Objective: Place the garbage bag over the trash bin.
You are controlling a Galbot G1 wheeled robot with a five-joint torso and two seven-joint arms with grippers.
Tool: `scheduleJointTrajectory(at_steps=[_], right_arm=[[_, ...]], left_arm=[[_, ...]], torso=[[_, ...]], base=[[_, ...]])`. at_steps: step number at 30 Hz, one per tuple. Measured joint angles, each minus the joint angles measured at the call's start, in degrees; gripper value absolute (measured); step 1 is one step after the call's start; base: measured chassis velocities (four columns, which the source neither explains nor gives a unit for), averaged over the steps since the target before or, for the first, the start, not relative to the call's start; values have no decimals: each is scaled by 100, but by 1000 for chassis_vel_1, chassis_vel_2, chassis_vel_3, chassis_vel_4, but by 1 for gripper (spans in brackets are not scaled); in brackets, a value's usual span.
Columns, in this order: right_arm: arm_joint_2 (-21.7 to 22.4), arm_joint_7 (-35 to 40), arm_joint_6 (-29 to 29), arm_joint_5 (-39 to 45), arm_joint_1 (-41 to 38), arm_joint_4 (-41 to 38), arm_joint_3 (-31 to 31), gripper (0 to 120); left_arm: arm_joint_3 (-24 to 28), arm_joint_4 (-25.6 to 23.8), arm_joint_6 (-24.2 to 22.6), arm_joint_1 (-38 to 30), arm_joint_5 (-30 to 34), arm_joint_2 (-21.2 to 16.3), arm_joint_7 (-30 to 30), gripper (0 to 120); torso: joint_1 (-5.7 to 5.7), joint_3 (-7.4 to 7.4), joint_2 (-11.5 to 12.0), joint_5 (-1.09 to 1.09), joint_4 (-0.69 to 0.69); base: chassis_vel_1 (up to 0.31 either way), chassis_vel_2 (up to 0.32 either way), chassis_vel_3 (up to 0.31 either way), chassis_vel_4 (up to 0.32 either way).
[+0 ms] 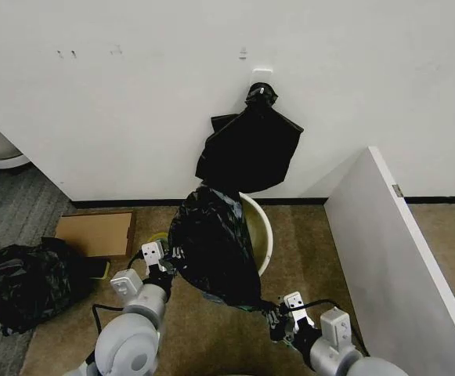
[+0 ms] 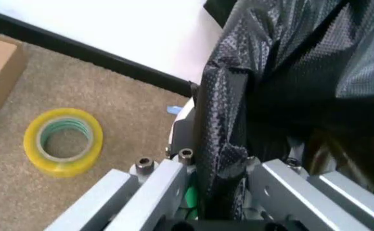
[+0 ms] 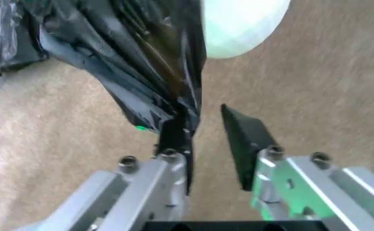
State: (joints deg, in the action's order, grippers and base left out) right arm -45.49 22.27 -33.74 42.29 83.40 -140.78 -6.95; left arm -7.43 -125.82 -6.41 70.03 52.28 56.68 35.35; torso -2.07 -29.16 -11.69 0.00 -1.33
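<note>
Head view: garbage bag (image 1: 215, 251) stretched between left end effector (image 1: 163, 262), clenched on edge, and released right end effector (image 1: 278, 317).

Garbage bag (image 1: 215, 251) drapes over trash bin (image 1: 260, 227) mouth; white partition (image 1: 399, 251) crowds right; carpet in front open.

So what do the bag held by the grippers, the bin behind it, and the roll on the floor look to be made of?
The garbage bag: thin black plastic film, glossy, crinkled and finely embossed where it shows close up. The trash bin: smooth white plastic, probably rigid, with a rolled rim. The tape roll: yellowish translucent adhesive tape, apparently on a pale core. The floor looks like short-pile brown carpet.
</note>
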Motion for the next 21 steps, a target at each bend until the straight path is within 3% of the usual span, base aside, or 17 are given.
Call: scheduleJointTrajectory(at_steps=[12,21], right_arm=[[341,-51,-121,-483,286,-243,-332,65],[377,-526,1046,-410,-301,-264,-389,98]], left_arm=[[-38,65,70,6,-10,-10,107,0],[90,-19,117,100,-281,-43,-5,0]], torso=[[0,0,0,0,1],[0,0,0,1,3]], base=[[0,0,0,0],[0,0,0,0]])
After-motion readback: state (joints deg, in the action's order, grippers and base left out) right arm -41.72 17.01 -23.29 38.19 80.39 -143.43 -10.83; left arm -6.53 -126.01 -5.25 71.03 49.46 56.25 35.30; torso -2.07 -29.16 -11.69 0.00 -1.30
